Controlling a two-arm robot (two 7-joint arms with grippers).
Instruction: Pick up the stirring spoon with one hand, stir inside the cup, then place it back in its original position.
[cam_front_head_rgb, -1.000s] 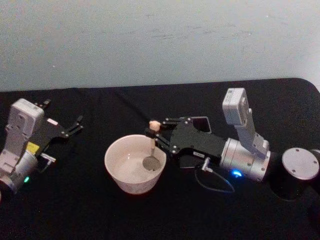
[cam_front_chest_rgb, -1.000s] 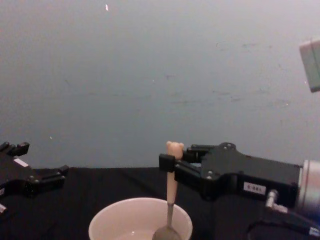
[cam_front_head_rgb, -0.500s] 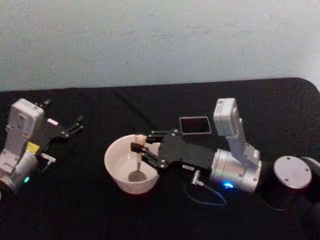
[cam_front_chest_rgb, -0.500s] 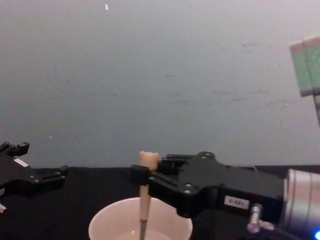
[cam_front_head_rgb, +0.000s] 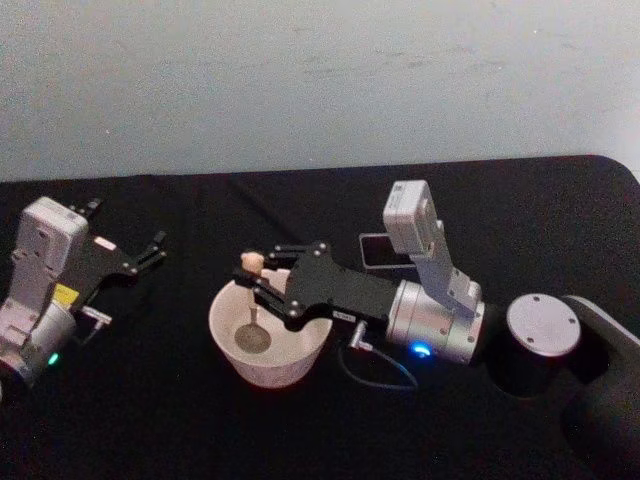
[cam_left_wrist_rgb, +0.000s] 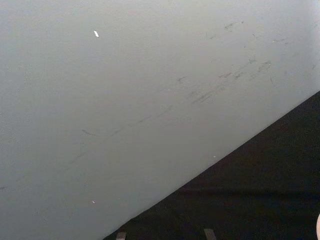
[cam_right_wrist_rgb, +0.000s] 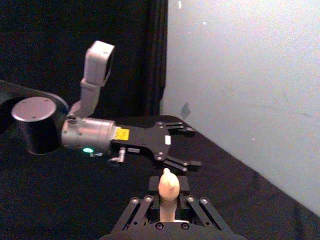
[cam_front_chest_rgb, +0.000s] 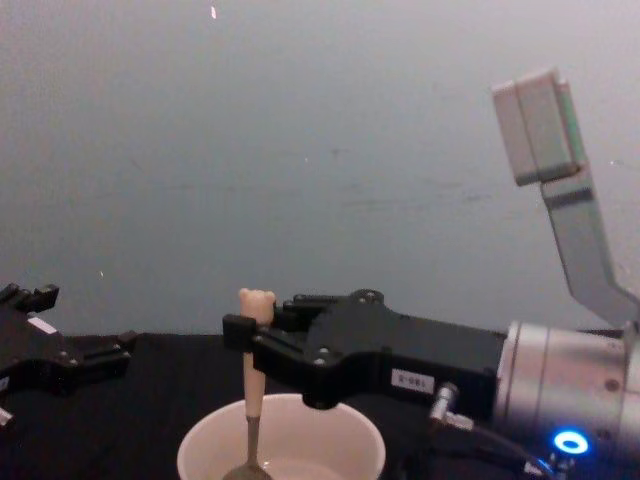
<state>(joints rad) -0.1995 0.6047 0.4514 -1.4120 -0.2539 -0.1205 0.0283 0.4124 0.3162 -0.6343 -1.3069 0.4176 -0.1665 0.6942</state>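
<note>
— Where's the stirring spoon (cam_front_head_rgb: 253, 305)?
— Upright in the cup (cam_front_head_rgb: 225, 302), its bowl down left of centre (bear head above the rim). The right gripper (cam_front_head_rgb: 262, 278) has its fingers clenched on the handle.
— And the left gripper (cam_front_head_rgb: 150, 250)?
— Parked over the desk (cam_front_head_rgb: 150, 420), well left of the cup, fingers spread and released.

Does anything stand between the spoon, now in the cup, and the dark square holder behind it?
Nothing loose lies between them. The right gripper clamps the stirring spoon upright in the cup; the dark square holder sits farther back, to the robot's right. Only that gripper's body crosses the gap. The left gripper rests far left.
</note>
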